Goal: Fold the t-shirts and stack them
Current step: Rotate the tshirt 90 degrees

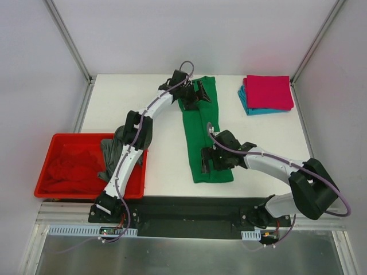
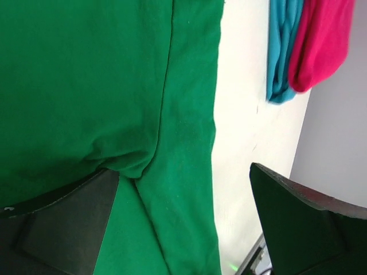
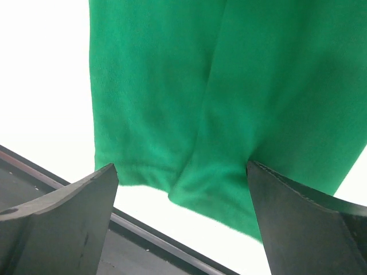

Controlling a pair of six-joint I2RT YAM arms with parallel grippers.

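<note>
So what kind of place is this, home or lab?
Probably a robotics lab cell: two arms bolted to a white table, panel walls on a metal frame, shirts in a red tray.

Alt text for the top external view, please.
A green t-shirt folded into a long strip lies centre frame, left pincer at its far end, right pincer at its near end. Pink t-shirt stacked on teal t-shirt far right; red tray of clothes at left.
</note>
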